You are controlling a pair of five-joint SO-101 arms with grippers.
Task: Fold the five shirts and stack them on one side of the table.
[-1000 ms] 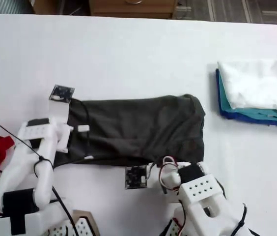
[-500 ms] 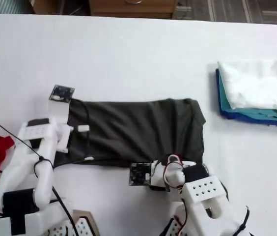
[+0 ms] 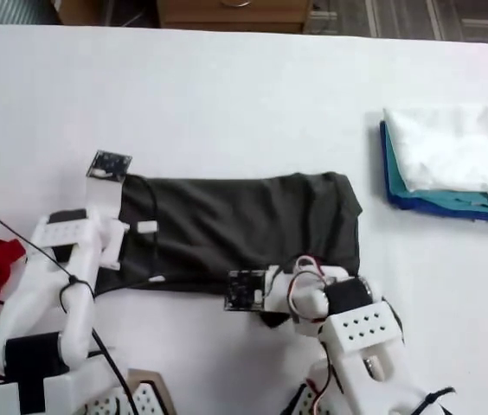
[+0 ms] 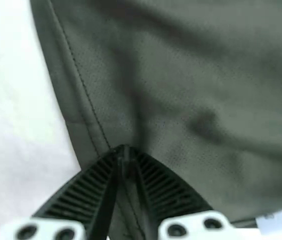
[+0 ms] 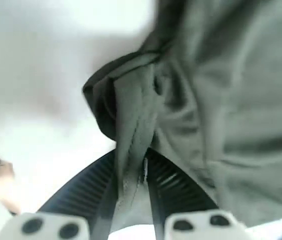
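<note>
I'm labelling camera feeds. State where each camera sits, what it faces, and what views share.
High view: fixed above the table, looking down on both arms, the dark shirt, the folded stack.
Left wrist view: on its arm, facing the left gripper shut on the shirt's hem.
Right wrist view: on its arm, facing the right gripper pinching bunched cloth.
All three share the dark shirt.

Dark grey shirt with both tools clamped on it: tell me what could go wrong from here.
1. The right tool grips a bunched wad of the dark grey shirt, so a pull may drag the fold crooked or leave creases.
2. The left tool pinches close to the hemmed edge; that thin hold could slip out.
3. The folded stack lies near the shirt's other end; a wide swing might disturb it.
</note>
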